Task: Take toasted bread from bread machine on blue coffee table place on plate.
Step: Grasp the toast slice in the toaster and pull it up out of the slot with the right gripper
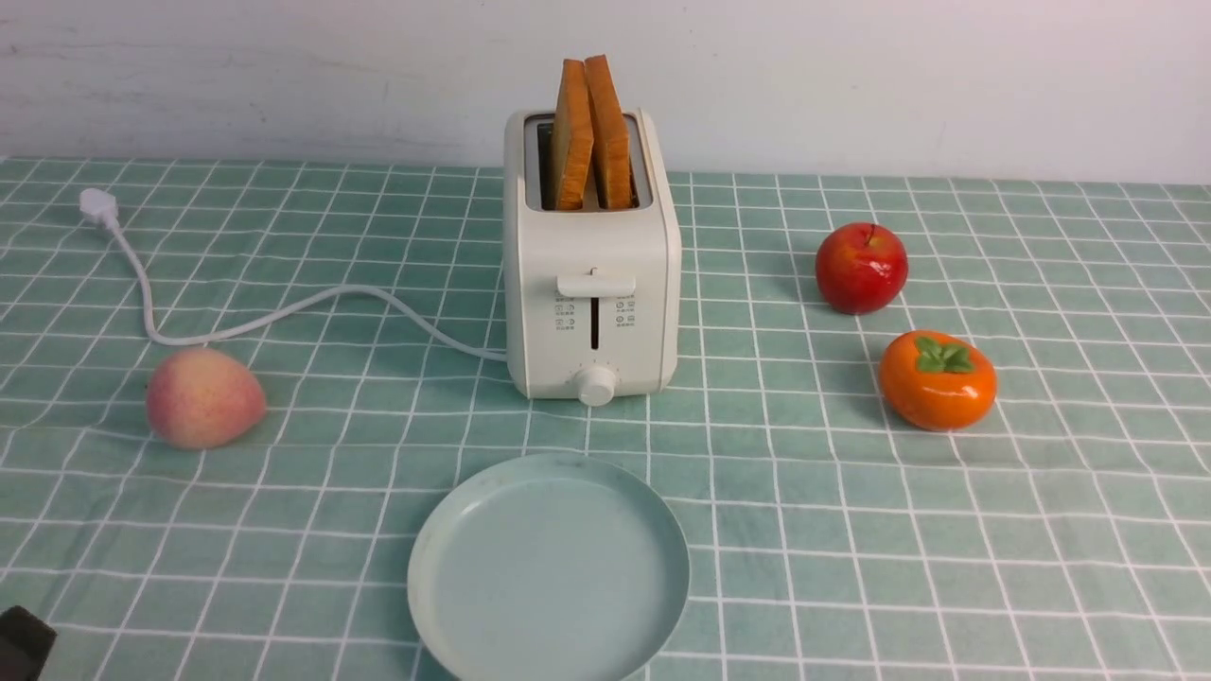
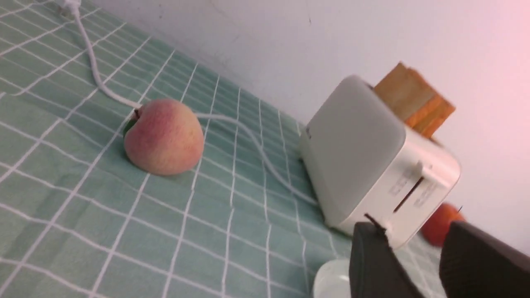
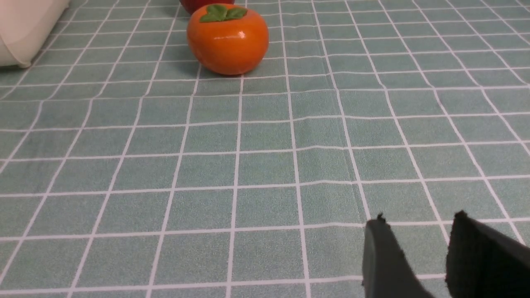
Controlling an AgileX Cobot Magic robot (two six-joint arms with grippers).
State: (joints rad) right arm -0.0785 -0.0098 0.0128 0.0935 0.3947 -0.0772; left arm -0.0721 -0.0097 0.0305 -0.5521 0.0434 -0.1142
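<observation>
The bread machine (image 1: 591, 284) stands upright in the middle of the blue coffee table (image 1: 946, 549). Two slices of toasted bread (image 1: 591, 132) stick up from its slots, leaning together at the top. The plate (image 1: 549, 567) lies bare in front of it. My left gripper (image 2: 412, 231) is open and empty, low over the table left of the plate, facing the bread machine (image 2: 372, 165) and the bread (image 2: 414, 103). Only a dark corner of it (image 1: 19, 643) shows in the front view. My right gripper (image 3: 419, 223) is open and empty, low over the cloth.
A peach (image 1: 203, 397) lies left of the bread machine, beside its white cord (image 1: 284, 312) and plug (image 1: 95, 203). A red apple (image 1: 861, 268) and an orange persimmon (image 1: 937, 378) sit to the right; the persimmon (image 3: 227, 39) lies ahead of my right gripper.
</observation>
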